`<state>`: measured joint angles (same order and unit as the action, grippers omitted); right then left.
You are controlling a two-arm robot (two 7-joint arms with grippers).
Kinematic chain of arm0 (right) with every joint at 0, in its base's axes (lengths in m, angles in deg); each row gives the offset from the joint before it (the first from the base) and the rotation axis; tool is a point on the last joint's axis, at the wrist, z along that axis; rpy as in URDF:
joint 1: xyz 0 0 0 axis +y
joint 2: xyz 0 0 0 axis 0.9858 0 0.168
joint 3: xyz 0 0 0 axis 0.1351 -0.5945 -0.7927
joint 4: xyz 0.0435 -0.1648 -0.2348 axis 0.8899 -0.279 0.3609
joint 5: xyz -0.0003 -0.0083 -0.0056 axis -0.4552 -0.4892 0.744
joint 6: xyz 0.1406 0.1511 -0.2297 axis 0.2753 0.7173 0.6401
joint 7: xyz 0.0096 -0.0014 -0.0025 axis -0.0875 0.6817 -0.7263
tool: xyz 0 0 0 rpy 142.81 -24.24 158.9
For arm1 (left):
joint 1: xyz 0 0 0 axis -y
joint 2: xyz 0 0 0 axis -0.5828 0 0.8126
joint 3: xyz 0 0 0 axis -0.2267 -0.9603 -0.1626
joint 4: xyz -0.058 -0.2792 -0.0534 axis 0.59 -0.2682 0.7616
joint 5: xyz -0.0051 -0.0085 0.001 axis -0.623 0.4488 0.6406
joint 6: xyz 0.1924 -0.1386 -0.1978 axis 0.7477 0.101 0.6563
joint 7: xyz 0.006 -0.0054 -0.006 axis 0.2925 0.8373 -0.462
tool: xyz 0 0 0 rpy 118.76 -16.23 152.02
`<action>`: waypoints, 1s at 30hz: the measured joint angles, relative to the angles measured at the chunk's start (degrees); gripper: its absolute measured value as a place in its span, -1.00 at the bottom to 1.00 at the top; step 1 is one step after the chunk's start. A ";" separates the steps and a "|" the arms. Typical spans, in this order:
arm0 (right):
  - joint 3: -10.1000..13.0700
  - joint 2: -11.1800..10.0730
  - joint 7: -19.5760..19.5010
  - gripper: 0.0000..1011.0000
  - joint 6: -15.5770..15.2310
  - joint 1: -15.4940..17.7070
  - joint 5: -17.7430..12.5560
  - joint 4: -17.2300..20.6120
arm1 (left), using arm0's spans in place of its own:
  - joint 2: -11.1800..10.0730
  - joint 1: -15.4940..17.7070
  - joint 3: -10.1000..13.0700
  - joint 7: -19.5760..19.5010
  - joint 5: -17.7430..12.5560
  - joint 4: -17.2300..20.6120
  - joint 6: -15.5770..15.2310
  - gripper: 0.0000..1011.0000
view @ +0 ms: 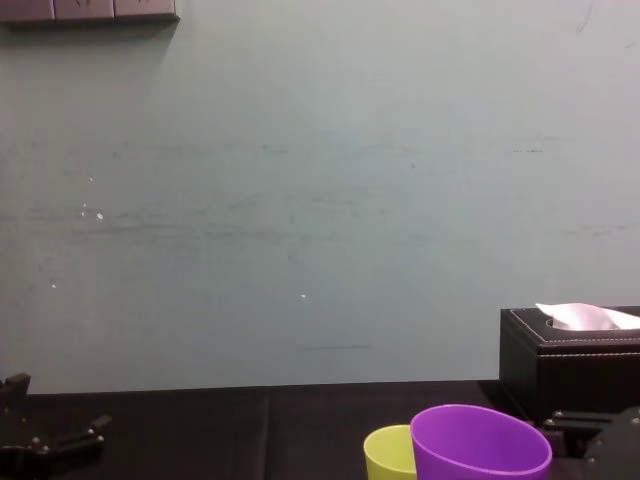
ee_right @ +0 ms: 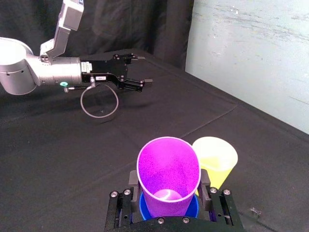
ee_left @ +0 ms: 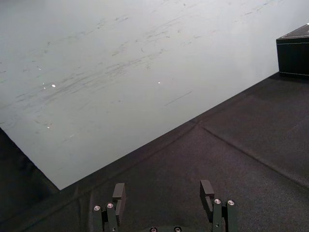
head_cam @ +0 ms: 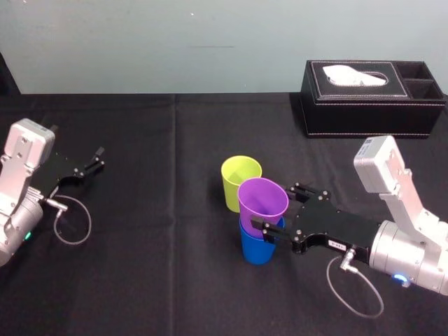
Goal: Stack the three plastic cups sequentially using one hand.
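Clamping the purple cup (head_cam: 262,199) low on its wall, the right gripper (head_cam: 274,207) is reaching in from the robot's right, with its two slim black fingers (ee_right: 131,180) pressing on opposite sides just above the rim of the blue cup (head_cam: 257,250). The purple cup is sitting nested inside the blue one, mouth up and leaning slightly, so only the blue cup's lower body and a strip of its rim are showing. Both are smooth, tapered tumblers, wider at the mouth than at the base, and the purple one's inside is showing a lightly speckled sheen in the right wrist view. The lime-green cup (head_cam: 240,180) is standing upright just behind the pair, near them, on the black cloth (head_cam: 168,280) at mid-table. The left gripper (ee_left: 162,186) is idling over the cloth at the robot's far left, its fingers spread apart and holding nothing. A black tissue box (head_cam: 371,105) is sitting at the far right of the table.
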<state>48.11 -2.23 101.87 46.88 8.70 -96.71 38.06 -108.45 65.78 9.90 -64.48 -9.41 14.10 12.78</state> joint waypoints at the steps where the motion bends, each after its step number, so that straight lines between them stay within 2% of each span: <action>1: 0.01 0.00 0.00 0.43 0.00 0.01 0.00 0.00 | 0.00 0.00 0.00 0.00 0.00 0.00 0.00 1.00; 18: 0.14 -0.05 0.01 0.43 0.01 0.03 -0.03 0.11 | 0.00 0.00 0.00 0.00 0.00 0.00 0.00 1.00; 25: 0.18 -0.07 0.01 0.81 0.04 0.03 -0.06 0.15 | 0.00 0.00 0.00 0.00 0.00 0.00 0.00 1.00; 30: 0.18 -0.08 0.01 0.98 0.06 0.03 -0.08 0.18 | 0.00 0.00 0.00 0.00 0.00 0.00 0.00 1.00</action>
<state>48.29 -2.31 101.88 46.94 8.73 -96.79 38.24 -108.45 65.78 9.90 -64.48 -9.41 14.10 12.78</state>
